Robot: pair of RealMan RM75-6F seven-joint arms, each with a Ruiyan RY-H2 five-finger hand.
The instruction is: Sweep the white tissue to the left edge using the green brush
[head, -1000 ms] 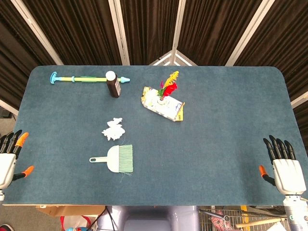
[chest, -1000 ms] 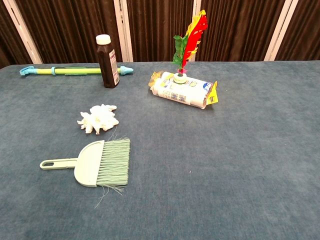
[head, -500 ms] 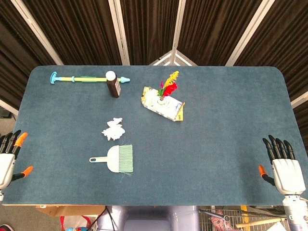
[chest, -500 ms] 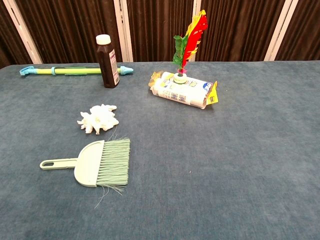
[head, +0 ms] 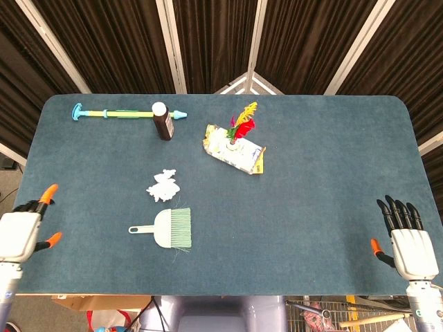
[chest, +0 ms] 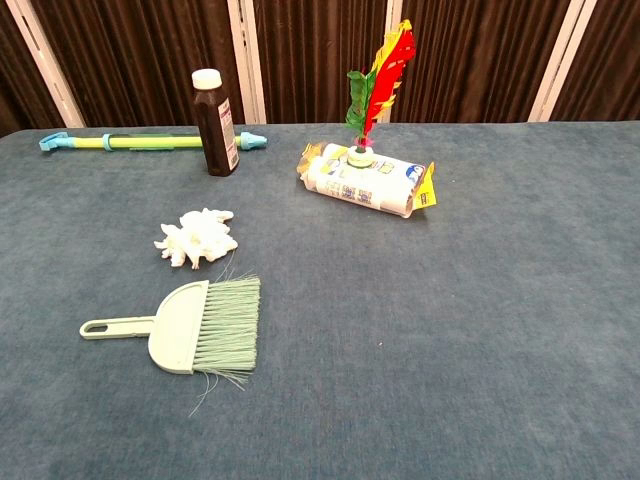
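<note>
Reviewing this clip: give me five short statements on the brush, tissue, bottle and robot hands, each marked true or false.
1. The green brush lies flat on the table, held by neither robot hand. True.
2. The white tissue lies nearer the robot than the brush. False: it lies beyond the brush.
3. The brown bottle lies on its side. False: it stands upright.
4. The left robot hand holds the brush handle. False: it is at the table's left edge, empty.
5. The right robot hand is empty. True.
</note>
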